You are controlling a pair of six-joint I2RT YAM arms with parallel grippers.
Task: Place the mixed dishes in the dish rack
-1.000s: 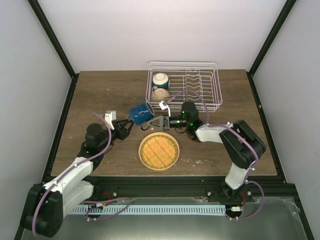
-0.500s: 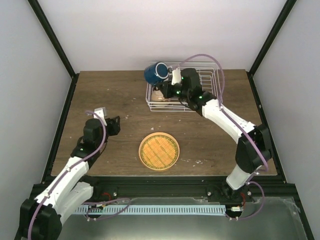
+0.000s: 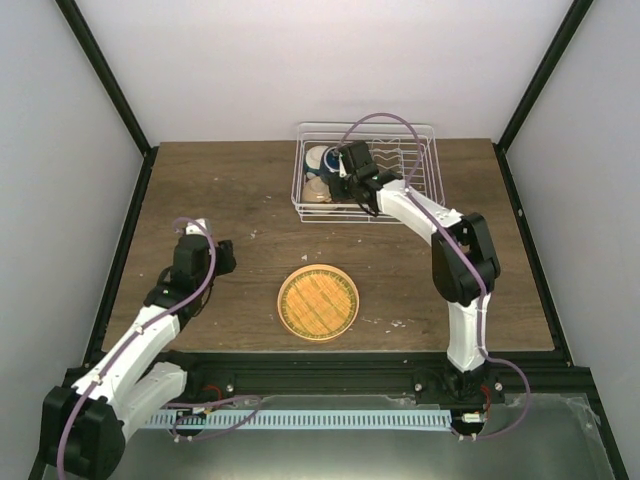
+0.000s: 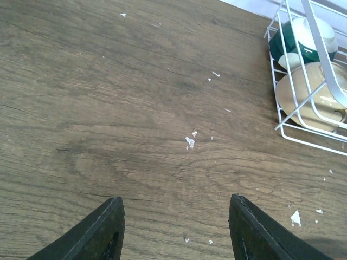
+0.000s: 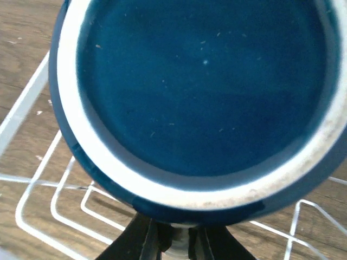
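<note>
The right gripper is clamped on the handle of the cup, whose blue underside faces the wrist camera. The cup is over the wires of the rack; whether it touches them I cannot tell. From above, this gripper is at the rack's left half, beside two bowls lying one behind the other in the left end. The left gripper stands about half open, holding nothing, low over the bare table, well left of the rack. The plate lies flat on the table between the arms, outside the rack.
</note>
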